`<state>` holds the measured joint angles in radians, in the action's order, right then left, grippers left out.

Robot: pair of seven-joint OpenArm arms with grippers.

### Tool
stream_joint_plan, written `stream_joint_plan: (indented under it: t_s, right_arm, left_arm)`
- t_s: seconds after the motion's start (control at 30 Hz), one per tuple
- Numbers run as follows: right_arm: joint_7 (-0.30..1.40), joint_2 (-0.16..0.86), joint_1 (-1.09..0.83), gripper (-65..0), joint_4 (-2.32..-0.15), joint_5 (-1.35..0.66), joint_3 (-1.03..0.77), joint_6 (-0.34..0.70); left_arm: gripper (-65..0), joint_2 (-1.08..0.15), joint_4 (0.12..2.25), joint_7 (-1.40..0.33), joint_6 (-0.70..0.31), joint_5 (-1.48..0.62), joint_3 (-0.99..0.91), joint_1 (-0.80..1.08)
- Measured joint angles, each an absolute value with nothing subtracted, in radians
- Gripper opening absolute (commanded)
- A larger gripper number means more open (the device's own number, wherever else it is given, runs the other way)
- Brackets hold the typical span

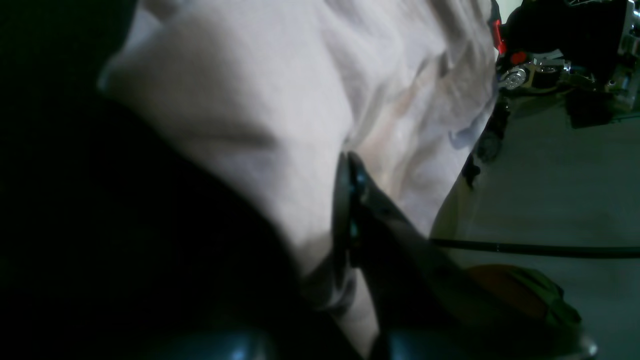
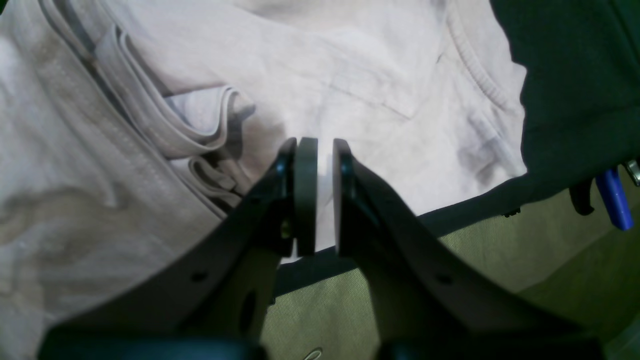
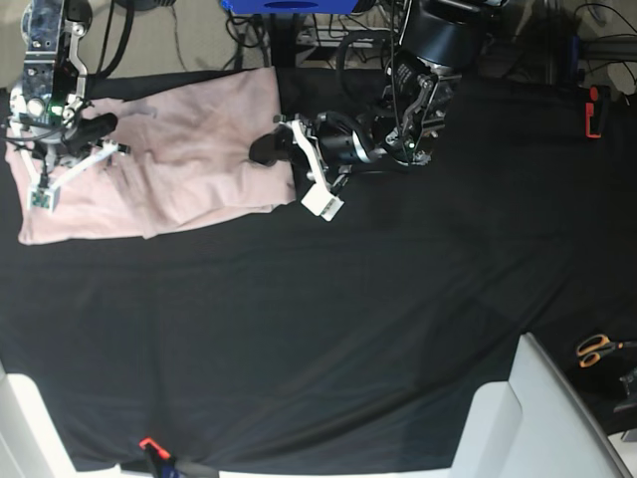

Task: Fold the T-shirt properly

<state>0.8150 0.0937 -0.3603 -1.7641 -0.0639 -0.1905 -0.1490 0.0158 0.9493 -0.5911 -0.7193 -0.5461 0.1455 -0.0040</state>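
Observation:
The pale pink T-shirt (image 3: 189, 159) lies rumpled at the far left of the black table cloth (image 3: 348, 319). My left gripper (image 3: 267, 147) is at the shirt's right edge. In the left wrist view its jaws (image 1: 350, 162) are pressed together with the T-shirt (image 1: 250, 100) bunched around them and a fold caught low between the fingers. My right gripper (image 3: 100, 125) is over the shirt's left part. In the right wrist view its pads (image 2: 325, 150) stand a narrow slit apart with T-shirt (image 2: 350, 75) cloth showing through it, beside stacked hem folds (image 2: 200, 130).
Orange-handled scissors (image 3: 597, 349) lie at the right edge, and a red clamp (image 3: 594, 110) sits at the far right. A white panel (image 3: 537, 418) fills the near right corner. A small red clip (image 3: 149, 445) marks the front edge. Cables and a blue box (image 3: 289, 5) crowd the back.

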Motion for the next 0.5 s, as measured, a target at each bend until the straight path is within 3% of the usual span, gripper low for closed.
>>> stream_joint_plan:
  t_s: [0.5]
  right_arm:
    - [0.815,0.09,-0.361,-59.9,-1.764,-0.064,-0.191,-0.149]
  left_arm:
    - [-65.0,-0.115,1.195,-0.774,-0.689,-0.522,0.149,0.014]
